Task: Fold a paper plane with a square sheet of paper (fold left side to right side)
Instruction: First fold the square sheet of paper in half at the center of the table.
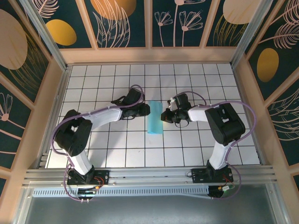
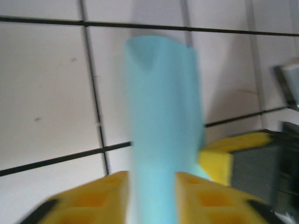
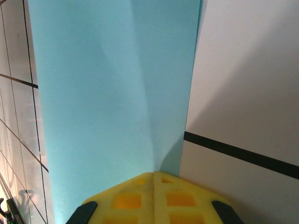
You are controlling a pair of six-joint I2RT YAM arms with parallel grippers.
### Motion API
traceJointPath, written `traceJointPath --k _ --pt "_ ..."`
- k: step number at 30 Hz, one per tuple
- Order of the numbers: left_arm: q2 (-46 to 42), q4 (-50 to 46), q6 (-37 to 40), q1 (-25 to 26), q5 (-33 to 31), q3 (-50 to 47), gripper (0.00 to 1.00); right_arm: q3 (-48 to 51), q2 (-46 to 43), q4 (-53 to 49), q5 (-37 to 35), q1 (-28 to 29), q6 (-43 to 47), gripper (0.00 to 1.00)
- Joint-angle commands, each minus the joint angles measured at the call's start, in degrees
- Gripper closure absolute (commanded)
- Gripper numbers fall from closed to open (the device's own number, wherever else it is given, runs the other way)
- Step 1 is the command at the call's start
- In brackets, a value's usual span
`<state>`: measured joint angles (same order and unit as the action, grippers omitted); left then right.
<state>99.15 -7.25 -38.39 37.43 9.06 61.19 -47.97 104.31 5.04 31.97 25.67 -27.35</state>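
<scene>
At the left claw (image 2: 152,179): two yellow fingers (image 2: 93,200) set a gap apart at 6 o'clock of the wrist view. Filling that gap, the sheet of paper (image 2: 163,116), rising toward 12 o'clock as a curved, blurred cyan band. Cannot tell whether clamped on it or merely straddling it. At 3 o'clock of the band, against its right edge, another yellow finger (image 2: 219,158).

At the right claw (image 3: 154,176): fingers pressed together, seam closed, tips set on the sheet of paper (image 3: 112,93) close to its right-hand edge. Cannot tell whether a layer sits nipped between the tips. Beyond them, toward 12 o'clock, a broad cyan surface with a soft bend down its length. At 3 o'clock, white tiles (image 3: 243,84) and one black grid line.

From above: left claw (image 1: 145,111) at 9 o'clock of the sheet of paper (image 1: 154,119), right claw (image 1: 163,116) at 3 o'clock, both right against it. Lies mid-table as a narrow strip, long axis running 12 to 6 o'clock. Rests on the white gridded table (image 1: 112,149), well apart from the wooden walls (image 1: 51,107). Arm bases at the 6 o'clock edge.
</scene>
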Motion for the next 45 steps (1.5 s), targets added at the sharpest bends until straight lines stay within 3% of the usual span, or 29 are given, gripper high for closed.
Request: traceJointPath --k 1,8,15,34,45 --pt "-0.3 7.5 0.3 0.2 9.4 -2.6 0.81 0.2 3.1 -4.7 -6.2 0.5 1.2 1.00" --pt "3.3 15.3 -1.5 0.2 14.8 -5.2 0.90 0.2 3.2 -4.9 -6.6 0.5 1.3 1.00" --pt "7.0 12.3 1.5 0.2 8.4 -5.8 0.93 -0.2 3.7 -5.2 -7.5 1.1 1.5 1.00" --pt "8.2 16.4 0.4 -2.4 7.8 -12.1 0.94 -0.1 4.1 -6.8 -10.2 1.2 2.7 1.00" --pt "4.3 17.7 0.6 -5.0 8.1 -17.0 0.95 0.4 3.5 -6.7 -9.6 0.8 3.2 1.00"
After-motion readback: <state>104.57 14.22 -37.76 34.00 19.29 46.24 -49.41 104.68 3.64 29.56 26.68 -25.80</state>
